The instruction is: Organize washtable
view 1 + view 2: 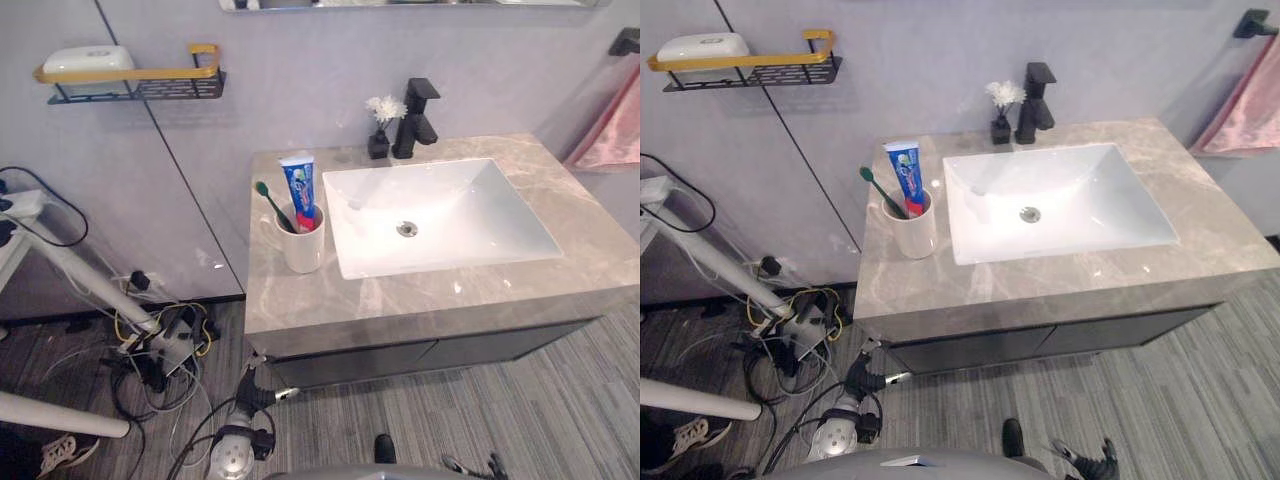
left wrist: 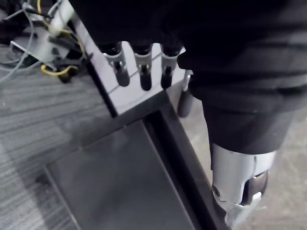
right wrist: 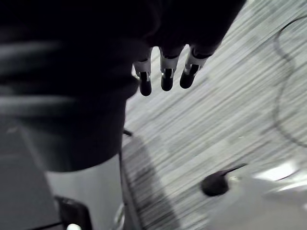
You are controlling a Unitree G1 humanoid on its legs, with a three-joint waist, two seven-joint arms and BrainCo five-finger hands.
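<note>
Toothbrush (image 1: 272, 203) and toothpaste (image 1: 300, 188) stand gathered in the cup (image 1: 304, 252) left of the sink (image 1: 450, 225), seemingly tidy; left hand (image 2: 145, 72) and right hand (image 3: 167, 76) hang relaxed, empty.

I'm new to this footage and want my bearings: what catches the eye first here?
The white sink set in the grey marble counter, with a black tap and small flower vase behind it. Left of the sink, a white cup holds a toothpaste tube and a green toothbrush. A pink towel hangs on the wall at right.
</note>
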